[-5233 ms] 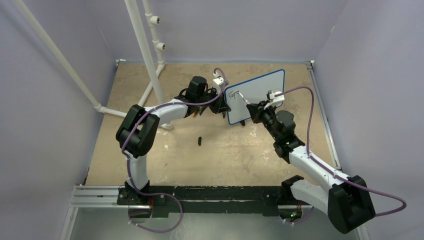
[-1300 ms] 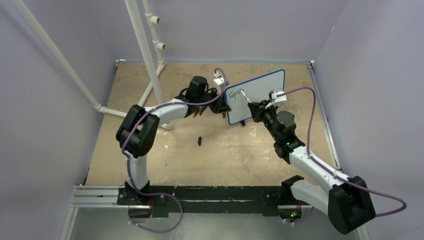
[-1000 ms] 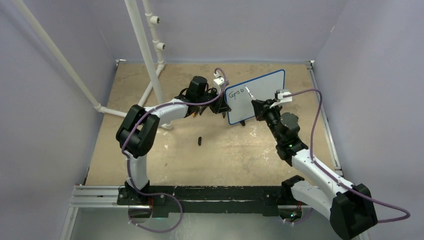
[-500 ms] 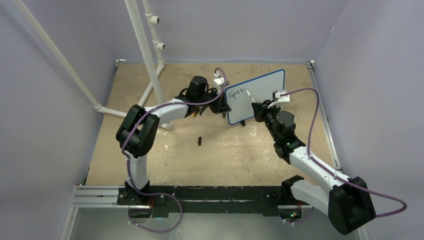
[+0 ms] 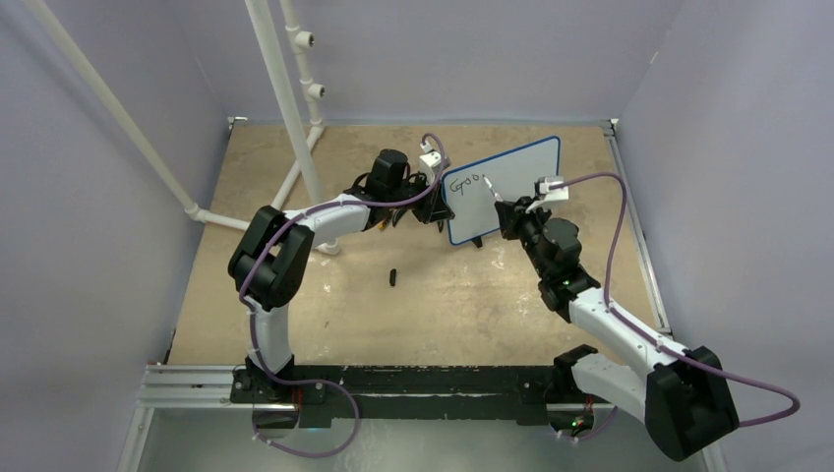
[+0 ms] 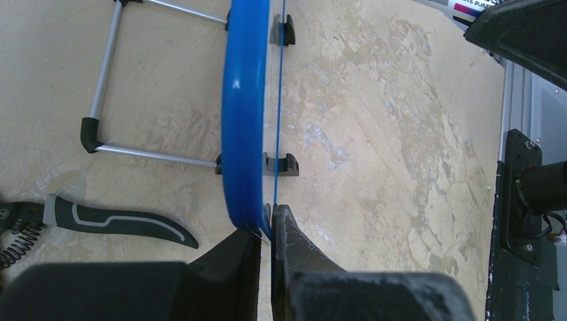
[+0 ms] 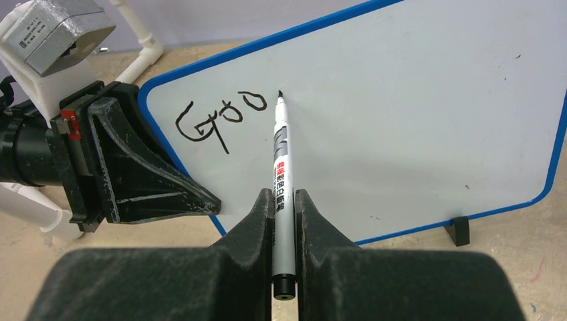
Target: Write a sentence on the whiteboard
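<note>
The whiteboard (image 5: 516, 177) stands upright on the table, white with a blue rim; it also shows in the right wrist view (image 7: 414, 114) and edge-on in the left wrist view (image 6: 244, 100). The sentence (image 7: 220, 120) reads "Goo" in black at the board's upper left. My left gripper (image 6: 271, 217) is shut on the board's left edge. My right gripper (image 7: 283, 200) is shut on a white marker (image 7: 281, 167), whose black tip touches the board just right of the last letter.
A small black cap-like piece (image 5: 392, 276) lies on the tan table in front of the board. A black-handled tool (image 6: 114, 219) lies behind the board by its wire stand (image 6: 107, 67). White pipes (image 5: 285, 98) stand at the back left.
Over five seconds the writing grew from "G" to "Goo". In the last second the right gripper dipped back and the marker tip settled just right of the second "o".
</note>
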